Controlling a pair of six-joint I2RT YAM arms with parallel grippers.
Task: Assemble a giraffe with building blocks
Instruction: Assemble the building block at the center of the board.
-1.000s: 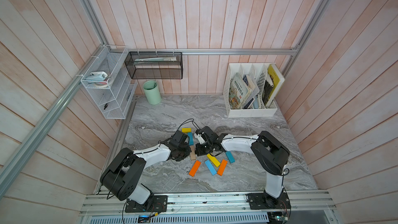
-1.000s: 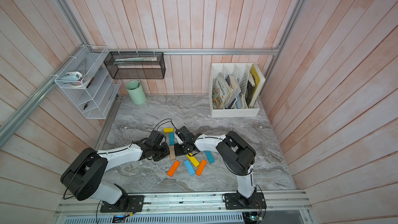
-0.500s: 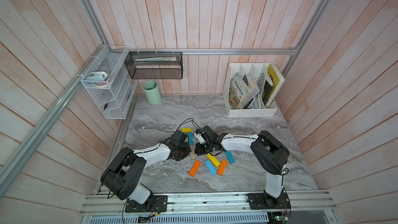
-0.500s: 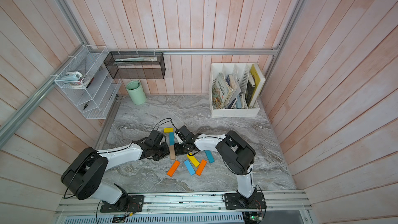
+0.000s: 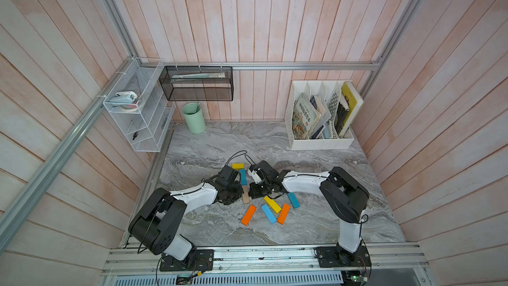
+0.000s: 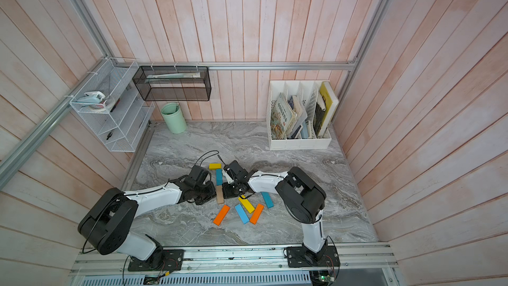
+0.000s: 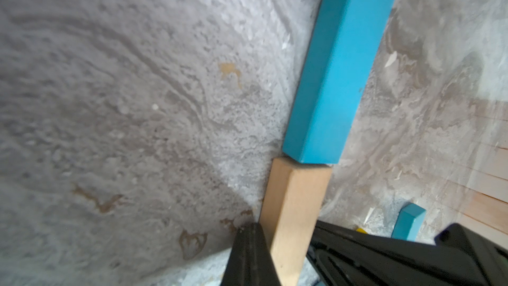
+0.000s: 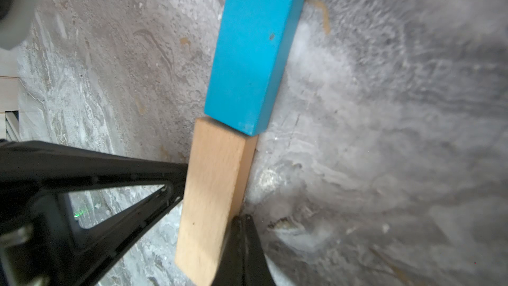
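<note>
In both top views a yellow block lies crosswise, with a teal block and a tan block in a line below it. The teal block touches the tan block end to end, slightly askew. My left gripper is shut, its tip against one long side of the tan block. My right gripper is shut against the opposite side of the tan block. Loose nearby lie a yellow block, a teal block, a light blue block and two orange blocks.
A mint cup stands at the back left. A white file holder with books stands at the back right. A wire shelf and a black mesh basket hang on the walls. Both arms lie low over the marble table.
</note>
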